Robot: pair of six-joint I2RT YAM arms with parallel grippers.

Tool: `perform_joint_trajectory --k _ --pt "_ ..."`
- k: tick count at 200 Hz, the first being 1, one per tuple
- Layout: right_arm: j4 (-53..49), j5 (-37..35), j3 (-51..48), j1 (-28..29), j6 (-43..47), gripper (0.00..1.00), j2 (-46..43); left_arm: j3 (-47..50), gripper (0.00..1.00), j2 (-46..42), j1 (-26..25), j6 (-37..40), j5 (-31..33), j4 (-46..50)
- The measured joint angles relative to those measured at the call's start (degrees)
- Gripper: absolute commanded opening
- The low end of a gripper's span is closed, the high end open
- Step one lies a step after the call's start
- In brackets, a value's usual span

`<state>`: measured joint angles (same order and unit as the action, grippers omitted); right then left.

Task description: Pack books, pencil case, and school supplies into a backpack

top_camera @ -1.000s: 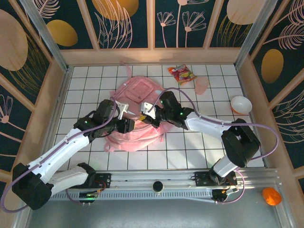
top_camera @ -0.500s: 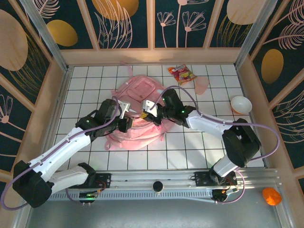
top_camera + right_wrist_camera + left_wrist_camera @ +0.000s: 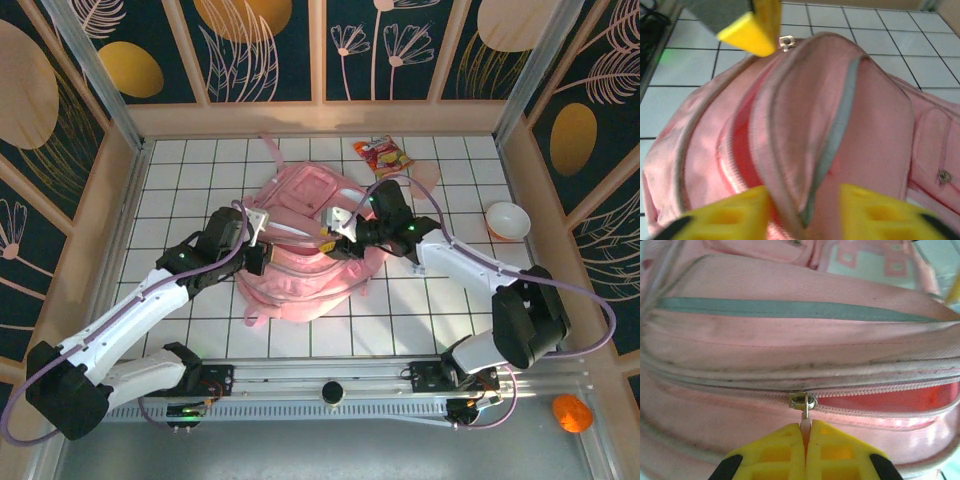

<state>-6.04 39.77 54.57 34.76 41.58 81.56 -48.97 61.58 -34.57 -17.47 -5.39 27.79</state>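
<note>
The pink backpack [image 3: 300, 195] is laid in the middle of the tiled desk [image 3: 420, 300]. Its zipper pull [image 3: 804, 415] is pinched by the left claw [image 3: 806, 447], whose jaws are pressed fully together. The right claw [image 3: 802, 212] is about half open, and a raised fold of the backpack is seen between its fingers [image 3: 735, 212], not squeezed.

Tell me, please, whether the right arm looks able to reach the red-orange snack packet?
Probably yes: the red-orange snack packet lies on the white tiled table just beyond the right pincer, whose jaws stand open over a fold of the soft pink backpack; nothing covers it.
</note>
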Motion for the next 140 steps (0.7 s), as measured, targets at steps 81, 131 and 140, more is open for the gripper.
perform_joint_trajectory --k 81,131,140 --pt "12.98 -11.93 -1.49 12.41 -16.48 0.57 -1.86 0.61 0.00 0.85 0.44 2.97 -7.52 -1.46" --pt "13.11 -14.56 -1.03 12.92 -18.67 0.46 3.28 0.61 0.00 0.66 0.44 3.06 -7.61 -1.46" --pt "13.07 -14.93 -0.98 12.94 -18.67 0.30 3.37 0.61 0.00 0.59 0.44 3.06 -7.56 -1.46"
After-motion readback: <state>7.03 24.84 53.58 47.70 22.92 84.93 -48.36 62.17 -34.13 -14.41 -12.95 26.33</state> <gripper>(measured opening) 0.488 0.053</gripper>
